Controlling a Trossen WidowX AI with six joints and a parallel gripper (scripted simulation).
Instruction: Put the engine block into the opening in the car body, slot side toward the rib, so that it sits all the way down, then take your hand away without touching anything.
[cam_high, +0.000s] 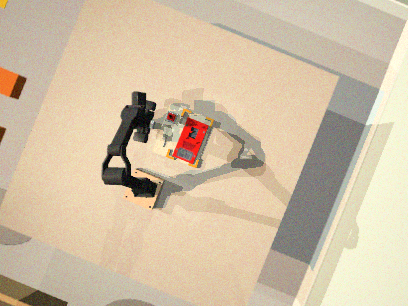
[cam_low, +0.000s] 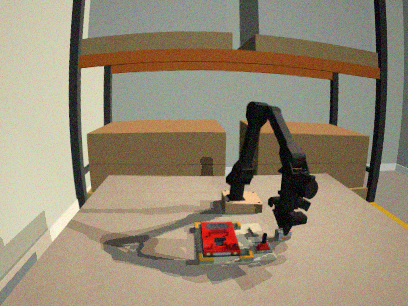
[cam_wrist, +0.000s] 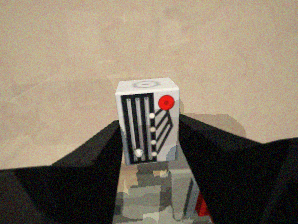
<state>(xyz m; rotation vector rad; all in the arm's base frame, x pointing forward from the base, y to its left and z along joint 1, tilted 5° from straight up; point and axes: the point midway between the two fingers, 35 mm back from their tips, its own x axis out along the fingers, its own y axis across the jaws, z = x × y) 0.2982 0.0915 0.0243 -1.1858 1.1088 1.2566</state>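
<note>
The engine block (cam_low: 283, 234) (cam_wrist: 148, 122) is between the fingertips of your gripper (cam_high: 153, 124) (cam_low: 286, 232) (cam_wrist: 148, 123), which has closed on it. You have it beside the car body (cam_high: 192, 140) (cam_low: 220, 240), outside the opening, near the red piece with the black lever (cam_high: 171, 117) (cam_low: 263, 244).

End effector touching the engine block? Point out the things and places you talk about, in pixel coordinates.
Touching. Wrist view: fingers of the end effector (cam_high: 151, 123) (cam_low: 284, 229) (cam_wrist: 149, 131) meet the engine block (cam_high: 156, 125) (cam_low: 283, 234) (cam_wrist: 163, 137) on both sides, no gap.
</note>
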